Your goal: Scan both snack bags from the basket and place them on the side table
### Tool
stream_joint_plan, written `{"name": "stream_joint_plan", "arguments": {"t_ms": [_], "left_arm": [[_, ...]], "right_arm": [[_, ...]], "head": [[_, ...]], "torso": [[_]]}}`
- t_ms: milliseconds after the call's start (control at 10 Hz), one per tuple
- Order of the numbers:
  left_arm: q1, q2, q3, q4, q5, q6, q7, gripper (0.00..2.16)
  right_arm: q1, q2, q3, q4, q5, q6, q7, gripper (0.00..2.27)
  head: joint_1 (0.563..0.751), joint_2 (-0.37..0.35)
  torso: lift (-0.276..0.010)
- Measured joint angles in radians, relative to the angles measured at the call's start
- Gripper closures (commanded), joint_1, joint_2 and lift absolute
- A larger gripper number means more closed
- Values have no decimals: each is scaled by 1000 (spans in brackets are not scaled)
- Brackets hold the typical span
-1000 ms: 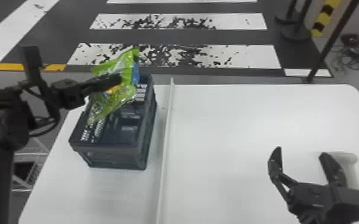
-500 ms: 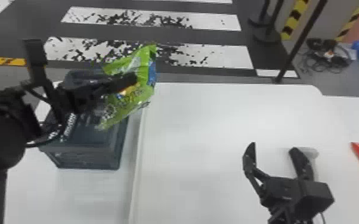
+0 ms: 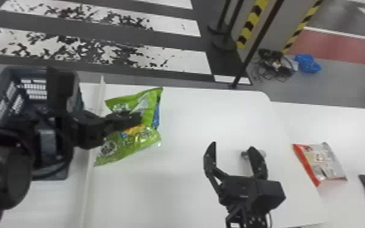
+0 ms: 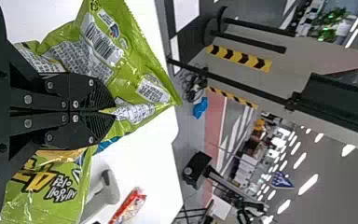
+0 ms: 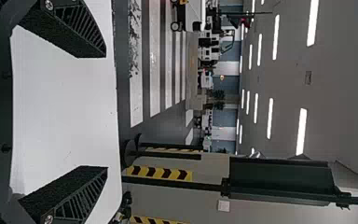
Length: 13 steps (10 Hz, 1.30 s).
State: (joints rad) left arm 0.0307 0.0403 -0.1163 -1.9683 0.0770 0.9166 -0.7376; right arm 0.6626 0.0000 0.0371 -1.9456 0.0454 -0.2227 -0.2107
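Left pincer (image 3: 137,118), closed on the green snack bag (image 3: 142,141) above the surface (image 3: 175,182), to the right of the basket (image 3: 77,88); farther right, the right pincer (image 3: 232,146), fingers parted and empty, and beyond it the red-and-white snack bag (image 3: 326,162), lying on the side table (image 3: 357,130).

The place looked like some big indoor test hall tbh, with crosswalk stripes (image 3: 188,62), hazard markings (image 3: 251,23) and long ceiling lights (image 5: 301,132).
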Motion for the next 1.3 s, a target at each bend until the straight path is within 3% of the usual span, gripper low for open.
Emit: {"name": "stream_joint_plan", "arguments": {"t_ms": [300, 400, 500, 700, 1000, 1300], "left_arm": [[15, -2, -189, 129, -20, -76, 142, 2142], [18, -4, -239, 163, -20, -109, 163, 2135], [24, -10, -279, 192, -20, -141, 186, 1905], [47, -12, -306, 205, -25, -187, 235, -2], [68, -2, -279, 179, -28, -249, 277, 70], [110, 18, -186, 54, -25, -398, 326, 70]], "right_arm": [[8, 0, -3, -10, -1, -12, -1, 70], [12, 0, -6, -14, -2, -14, -1, 70], [16, 0, -9, -16, -3, -18, -1, 70], [18, 0, -12, -16, -12, -26, -1, 70], [19, 0, -10, -16, -14, -30, -1, 46], [23, 0, -7, -16, -15, -38, 0, 63]], "head": [[695, -350], [695, -350], [695, -350], [695, -350], [695, -350], [695, -350]], "torso": [[-75], [-75], [-75], [-75], [-75], [-75]]}}
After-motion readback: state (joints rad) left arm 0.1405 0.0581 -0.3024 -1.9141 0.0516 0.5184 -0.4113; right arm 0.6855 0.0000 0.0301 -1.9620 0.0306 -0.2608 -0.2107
